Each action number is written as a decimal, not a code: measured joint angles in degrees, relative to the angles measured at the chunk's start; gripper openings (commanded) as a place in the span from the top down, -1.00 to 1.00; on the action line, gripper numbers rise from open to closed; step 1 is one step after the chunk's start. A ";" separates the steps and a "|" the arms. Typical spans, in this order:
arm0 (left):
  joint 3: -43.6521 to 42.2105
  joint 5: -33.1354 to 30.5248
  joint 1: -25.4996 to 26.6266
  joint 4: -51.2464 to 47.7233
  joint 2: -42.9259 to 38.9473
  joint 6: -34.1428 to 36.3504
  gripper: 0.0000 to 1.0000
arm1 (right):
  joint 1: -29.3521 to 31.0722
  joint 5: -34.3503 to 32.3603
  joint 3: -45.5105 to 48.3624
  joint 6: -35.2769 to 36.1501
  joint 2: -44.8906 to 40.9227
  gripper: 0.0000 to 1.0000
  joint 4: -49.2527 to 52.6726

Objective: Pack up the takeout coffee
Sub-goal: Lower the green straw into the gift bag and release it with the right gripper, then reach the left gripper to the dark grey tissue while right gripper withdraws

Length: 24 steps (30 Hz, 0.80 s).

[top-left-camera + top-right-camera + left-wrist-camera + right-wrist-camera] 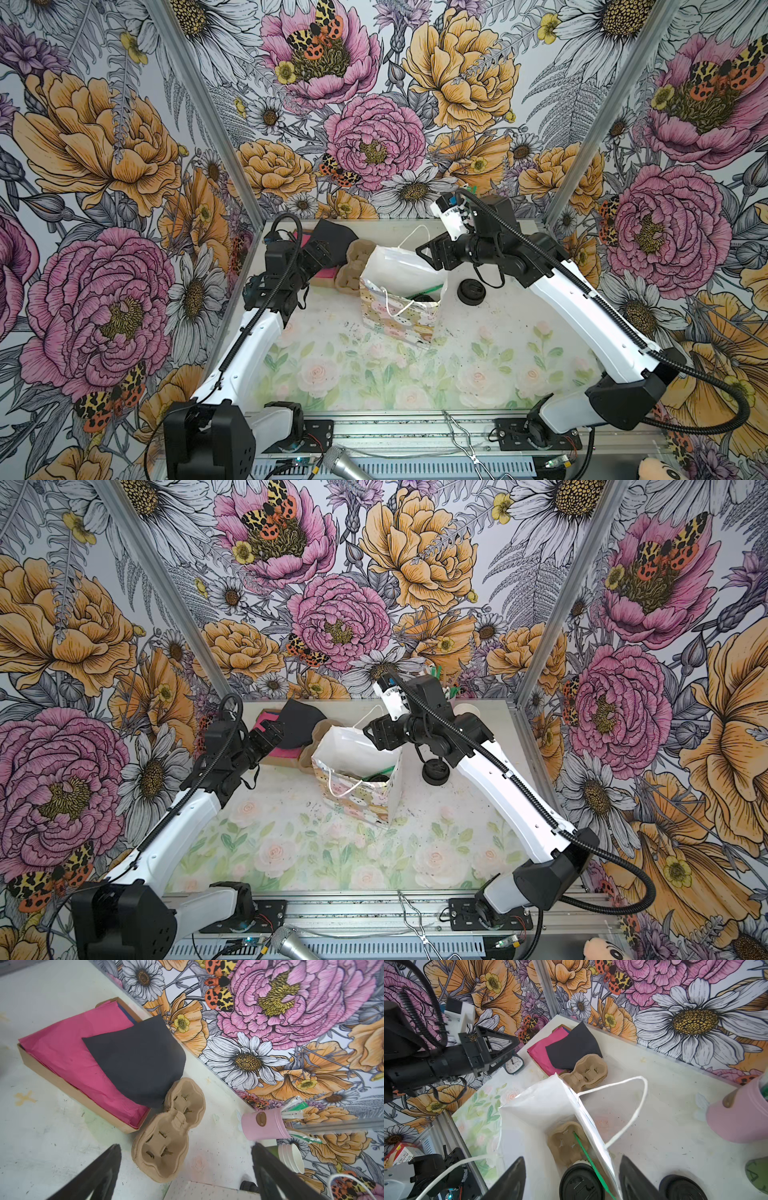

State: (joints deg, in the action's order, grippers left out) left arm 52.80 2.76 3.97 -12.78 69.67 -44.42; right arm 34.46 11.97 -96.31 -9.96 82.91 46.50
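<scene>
The takeout coffee [580, 1184] stands inside the open gift bag [542, 1103], and I see its round black lid from above. Under it lies a brown cup carrier [564, 1145], and a green stick [588, 1159] leans beside the cup. My right gripper [572, 1158] hangs open just above the bag's mouth, its fingers apart from the lid. In both top views the bag [399, 266] [353, 746] sits mid-table with the right gripper [428, 253] [374, 733] at its top edge. My left gripper [186, 1146] is open and empty, over the table at the back left [320, 253].
A stack of brown carriers [166, 1132] lies beside a cardboard box [72, 1053] of pink tissue and black paper. A pink cup [264, 1126] with straws and stacked white cups [291, 1157] stand at the back wall. A loose black lid lies right of the bag.
</scene>
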 measured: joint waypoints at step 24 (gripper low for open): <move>11.04 2.73 -0.79 0.00 29.14 -25.79 -0.43 | -8.28 -2.67 13.57 -2.29 -8.22 -0.64 -9.55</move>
State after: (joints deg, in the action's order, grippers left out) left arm 63.83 5.50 3.18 -12.78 98.80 -70.22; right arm 26.17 9.30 -82.74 -12.25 74.70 36.95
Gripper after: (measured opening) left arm 0.733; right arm 0.809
